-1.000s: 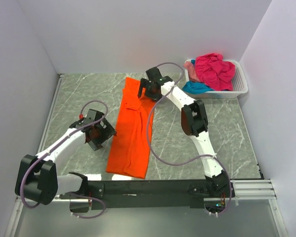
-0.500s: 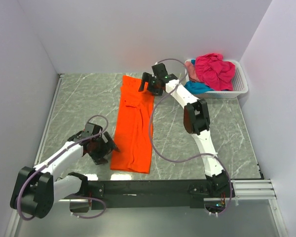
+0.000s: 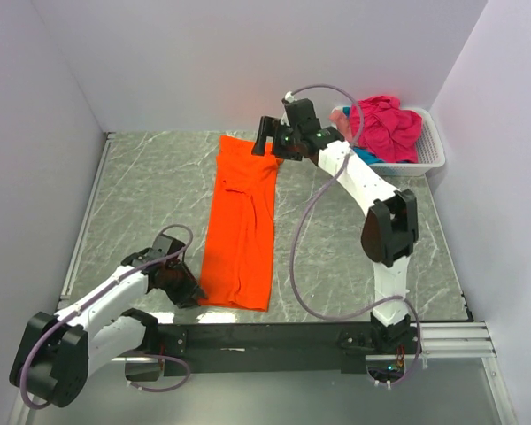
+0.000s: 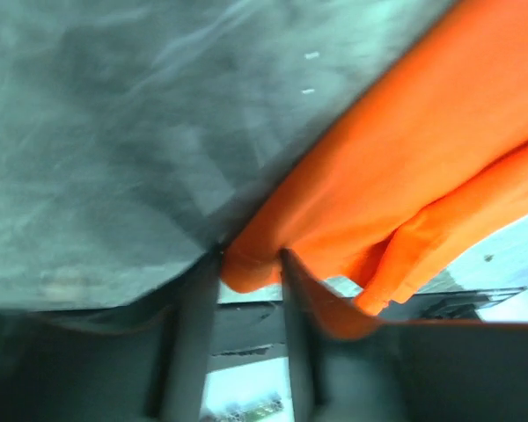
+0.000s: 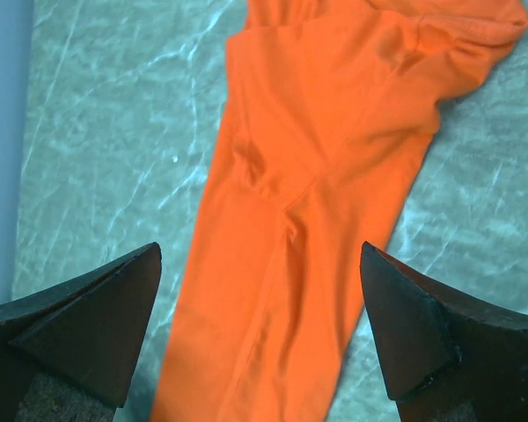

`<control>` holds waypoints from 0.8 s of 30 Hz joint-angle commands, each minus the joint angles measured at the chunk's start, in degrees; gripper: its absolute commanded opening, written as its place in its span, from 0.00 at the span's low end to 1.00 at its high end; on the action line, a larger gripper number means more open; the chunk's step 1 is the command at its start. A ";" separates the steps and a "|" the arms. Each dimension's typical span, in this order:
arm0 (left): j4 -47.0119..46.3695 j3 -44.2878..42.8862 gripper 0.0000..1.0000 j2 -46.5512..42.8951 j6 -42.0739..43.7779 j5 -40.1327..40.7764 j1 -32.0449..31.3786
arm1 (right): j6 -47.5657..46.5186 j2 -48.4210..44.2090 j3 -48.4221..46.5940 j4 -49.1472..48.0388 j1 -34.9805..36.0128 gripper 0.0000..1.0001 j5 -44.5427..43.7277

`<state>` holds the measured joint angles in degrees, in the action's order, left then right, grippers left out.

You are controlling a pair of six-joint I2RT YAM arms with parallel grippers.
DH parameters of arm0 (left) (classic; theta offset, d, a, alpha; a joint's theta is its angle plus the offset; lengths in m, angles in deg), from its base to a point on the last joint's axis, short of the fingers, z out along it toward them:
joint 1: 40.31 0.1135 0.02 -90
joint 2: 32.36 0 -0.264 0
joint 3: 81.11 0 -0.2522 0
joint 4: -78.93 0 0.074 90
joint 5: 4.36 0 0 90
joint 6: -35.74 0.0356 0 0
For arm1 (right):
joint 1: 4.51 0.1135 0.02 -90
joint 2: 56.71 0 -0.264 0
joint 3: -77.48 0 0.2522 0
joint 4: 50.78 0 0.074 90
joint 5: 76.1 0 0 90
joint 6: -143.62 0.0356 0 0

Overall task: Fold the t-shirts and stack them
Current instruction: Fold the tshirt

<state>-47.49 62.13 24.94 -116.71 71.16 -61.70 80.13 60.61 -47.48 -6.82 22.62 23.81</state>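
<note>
Orange t-shirt [image 3: 239, 221] lies flat on the desk [image 3: 150, 186], folded lengthwise into a long narrow strip. It runs from the near edge toward the back wall, roughly mid-desk. Soft matte knit, plain colour, short sleeve tucked over near the far end, a few creases at a seam.

Left arm [image 3: 115, 297] is low at the strip's near-left corner. In the left wrist view the bunched corner of the cloth [image 4: 246, 268] fills the narrow gap between the two dark fingers [image 4: 189, 334] and touches both, so the left jaws pinch the shirt corner. The layers there are doubled, with a rolled hem.

Right arm [image 3: 363, 181] reaches to the far end of the strip. Right jaws are wide apart and hold nothing. The black wedge-shaped fingers [image 5: 88, 325] sit either side of the shirt [image 5: 317, 176] in the wrist view, above it, not touching.

Desk top is grey-green marble pattern, smooth.

White slatted plastic basket [image 3: 432, 146] is at the far-right corner. A crumpled magenta t-shirt [image 3: 385, 124] is heaped in it, and the other cloth under it is hard to make out.

Purplish-grey cable [image 3: 296, 257] loops along the right arm.
</note>
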 commanded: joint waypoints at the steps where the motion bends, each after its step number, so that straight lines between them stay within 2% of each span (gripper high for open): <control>1: 1.24 2.35 0.33 0.53 -1.35 4.20 -0.32 | -2.68 -5.86 7.20 -0.93 1.60 1.00 -2.26; 3: -0.77 2.35 0.14 2.02 -1.00 3.94 -0.32 | -3.47 -11.37 15.86 -2.68 3.53 0.99 -4.80; 5: -1.75 2.18 0.02 3.08 -0.39 3.85 -0.32 | -5.05 -15.52 21.96 -3.65 6.42 1.00 -6.04; 6: -2.36 1.91 0.01 4.21 -0.12 4.02 -0.32 | -6.97 -19.98 28.60 -4.26 7.83 1.00 -7.09; 9: -2.81 1.30 0.01 5.37 0.84 3.67 -0.41 | -9.62 -28.94 42.23 -6.99 15.56 1.00 -9.55; 13: -2.99 1.47 0.01 3.26 1.02 2.53 -1.02 | -9.72 -36.89 55.10 -10.60 24.96 0.98 -6.92; 19: -1.23 0.68 0.01 -0.52 0.15 3.23 -1.73 | -7.70 -36.20 58.73 -4.19 40.95 0.91 -14.56; 24: -0.61 1.29 0.01 -3.50 -0.91 3.67 -2.08 | -6.29 -31.11 57.68 -3.74 44.93 0.84 -14.57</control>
<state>-48.46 62.56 23.39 -117.00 73.15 -63.45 72.72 27.06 10.97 -10.82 66.88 12.03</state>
